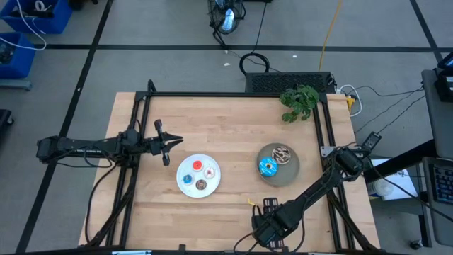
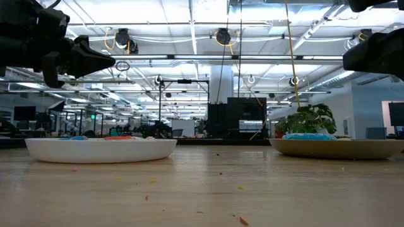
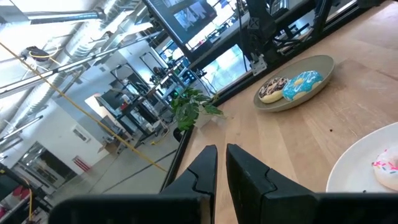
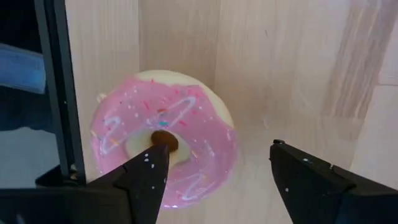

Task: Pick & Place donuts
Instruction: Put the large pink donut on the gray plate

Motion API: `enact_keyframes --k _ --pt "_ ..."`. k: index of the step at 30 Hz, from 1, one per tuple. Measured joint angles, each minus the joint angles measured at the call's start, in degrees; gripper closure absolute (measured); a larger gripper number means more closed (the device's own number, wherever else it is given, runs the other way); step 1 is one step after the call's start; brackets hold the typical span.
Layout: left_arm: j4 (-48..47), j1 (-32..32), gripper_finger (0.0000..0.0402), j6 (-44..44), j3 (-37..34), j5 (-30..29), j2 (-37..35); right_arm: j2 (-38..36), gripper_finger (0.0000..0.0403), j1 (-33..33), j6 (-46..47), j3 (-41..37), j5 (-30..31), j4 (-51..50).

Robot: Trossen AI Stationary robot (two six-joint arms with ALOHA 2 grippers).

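Reaching for pink donut (image 4: 165, 146) with right fingers (image 4: 217, 180) spread, apparently straddling one side; left fingers (image 3: 217, 171) clenched, idling. Two donuts (image 1: 274, 161) already plated.

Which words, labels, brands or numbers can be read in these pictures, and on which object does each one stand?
None can be read.
White marks on the left arm in the high view: too small to read.
Red-striped sign in the room beyond, left wrist view: too blurred to read.

White plate (image 1: 185, 185), grey plate (image 1: 291, 168), potted plant (image 1: 299, 101) on wooden table (image 1: 233, 127).
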Motion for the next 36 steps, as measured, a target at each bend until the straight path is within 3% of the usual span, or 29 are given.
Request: enact_keyframes --k 19,24,31,36 --pt "-0.02 -0.01 0.0360 0.00 0.00 -0.02 0.00 -0.28 0.0191 0.20 -1.75 -7.13 -1.75 10.19" --pt "0.00 0.00 0.0360 0.00 -0.02 -0.02 0.00 -0.20 0.0241 0.18 -3.14 -7.19 -1.54 9.98" --pt "0.00 0.01 0.0360 0.00 0.00 0.00 0.00 -0.65 0.0380 -1.86 -1.35 -7.33 -1.81 9.25" --pt "0.00 -0.01 0.0360 0.00 0.00 0.02 0.00 -4.82 0.0378 -3.96 -1.25 -7.43 -1.72 7.44"
